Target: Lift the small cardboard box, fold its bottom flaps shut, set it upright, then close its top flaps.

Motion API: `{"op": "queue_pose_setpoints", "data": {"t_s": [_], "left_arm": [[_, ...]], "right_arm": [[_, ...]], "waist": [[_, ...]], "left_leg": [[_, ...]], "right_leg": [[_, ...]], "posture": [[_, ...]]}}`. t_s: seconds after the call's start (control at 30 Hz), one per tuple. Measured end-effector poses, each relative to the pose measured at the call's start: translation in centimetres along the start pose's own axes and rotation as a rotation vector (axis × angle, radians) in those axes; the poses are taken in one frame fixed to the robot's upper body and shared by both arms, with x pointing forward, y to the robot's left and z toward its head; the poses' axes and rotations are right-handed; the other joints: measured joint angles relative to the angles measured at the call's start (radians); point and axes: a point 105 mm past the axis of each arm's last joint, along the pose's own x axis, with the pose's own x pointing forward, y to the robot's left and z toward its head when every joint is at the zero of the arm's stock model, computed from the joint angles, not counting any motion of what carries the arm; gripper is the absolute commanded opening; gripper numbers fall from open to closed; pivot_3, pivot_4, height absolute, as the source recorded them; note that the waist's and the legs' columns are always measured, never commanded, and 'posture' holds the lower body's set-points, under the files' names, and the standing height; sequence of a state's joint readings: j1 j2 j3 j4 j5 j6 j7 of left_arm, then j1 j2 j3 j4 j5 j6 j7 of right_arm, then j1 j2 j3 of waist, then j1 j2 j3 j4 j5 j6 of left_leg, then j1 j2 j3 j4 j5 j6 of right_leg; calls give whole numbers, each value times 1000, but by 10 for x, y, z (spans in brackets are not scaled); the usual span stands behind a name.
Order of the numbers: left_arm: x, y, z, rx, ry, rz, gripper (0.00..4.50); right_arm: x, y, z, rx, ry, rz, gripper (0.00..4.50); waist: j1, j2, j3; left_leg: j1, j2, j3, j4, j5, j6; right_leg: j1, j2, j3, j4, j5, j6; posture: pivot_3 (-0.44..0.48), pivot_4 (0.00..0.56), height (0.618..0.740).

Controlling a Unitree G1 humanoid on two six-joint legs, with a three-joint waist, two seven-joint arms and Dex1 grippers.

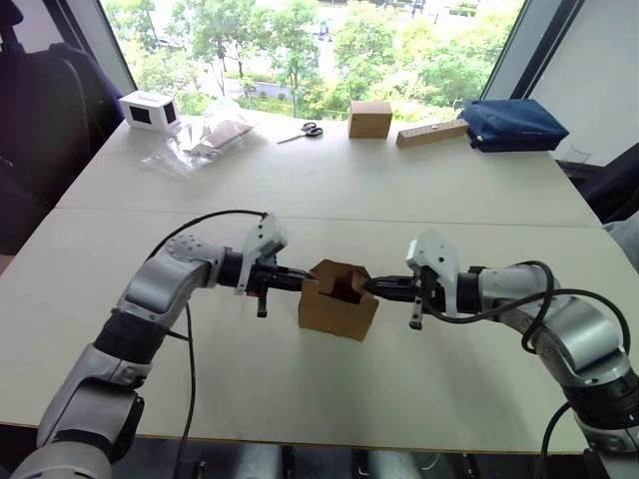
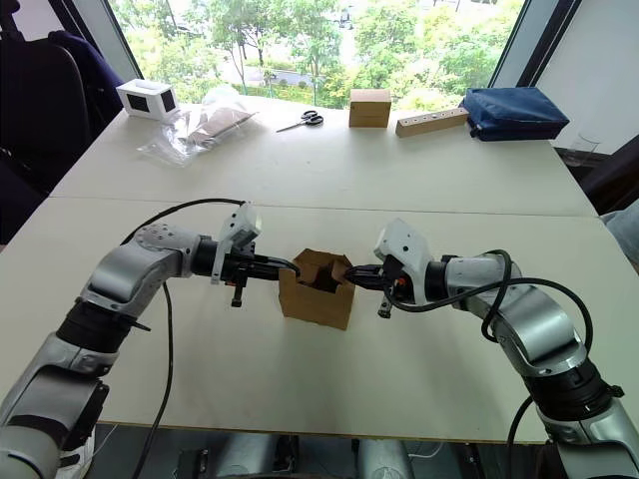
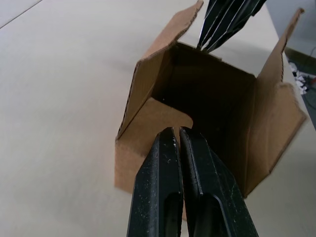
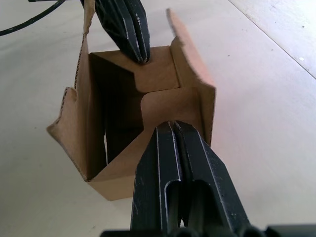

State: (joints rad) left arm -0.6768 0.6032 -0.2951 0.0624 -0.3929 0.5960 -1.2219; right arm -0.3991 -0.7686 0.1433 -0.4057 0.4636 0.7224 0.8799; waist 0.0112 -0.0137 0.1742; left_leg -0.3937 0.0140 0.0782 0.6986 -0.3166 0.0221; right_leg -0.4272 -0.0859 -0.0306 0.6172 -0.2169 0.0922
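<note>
The small cardboard box (image 1: 337, 309) stands upright on the table's middle with its top open. My left gripper (image 1: 303, 280) is shut, and its tip presses one of the top flaps (image 3: 158, 116) inward from the box's left side. From the right side my right gripper (image 1: 369, 286) is also shut, and its tip rests on the opposite flap (image 4: 168, 106), which is bent in over the opening. The two remaining flaps (image 4: 190, 59) stand up along the other sides. The dark inside of the box shows between the two tips.
Along the far edge of the table (image 1: 319, 190) are a white box with dark windows (image 1: 150, 110), a plastic bag (image 1: 205, 135), scissors (image 1: 305, 131), a cube-like tan box (image 1: 369, 118), a wooden block (image 1: 431, 133) and a blue bag (image 1: 514, 125).
</note>
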Motion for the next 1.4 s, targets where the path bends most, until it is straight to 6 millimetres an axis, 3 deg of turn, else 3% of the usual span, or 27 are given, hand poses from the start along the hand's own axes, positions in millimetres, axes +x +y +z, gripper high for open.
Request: {"op": "queue_pose_setpoints", "data": {"t_s": [0.37,0.93,1.17,1.4], "left_arm": [[10,0,3,45,-2,-4,142],[14,-1,4,25,-10,-12,142],[4,1,19,-57,-77,-33,142],[-8,7,37,-161,-195,-40,142]], "right_arm": [[12,-2,-6,-32,52,33,0],[11,-6,-6,-45,50,26,0],[-7,-17,12,45,-68,-16,0],[-23,-16,22,128,-127,-6,0]], "waist": [[1,0,0],[0,0,0],[0,0,0],[2,0,0]], "left_leg": [[0,0,0,0,0,0],[0,0,0,0,0,0],[0,1,-1,0,0,0],[-1,1,-2,0,0,0]], "right_leg": [[0,0,0,0,0,0],[0,0,0,0,0,0],[0,0,0,0,0,1],[0,-1,-1,1,1,1]], "posture": [[0,150,740],[0,150,740],[0,150,740],[0,150,740]]}}
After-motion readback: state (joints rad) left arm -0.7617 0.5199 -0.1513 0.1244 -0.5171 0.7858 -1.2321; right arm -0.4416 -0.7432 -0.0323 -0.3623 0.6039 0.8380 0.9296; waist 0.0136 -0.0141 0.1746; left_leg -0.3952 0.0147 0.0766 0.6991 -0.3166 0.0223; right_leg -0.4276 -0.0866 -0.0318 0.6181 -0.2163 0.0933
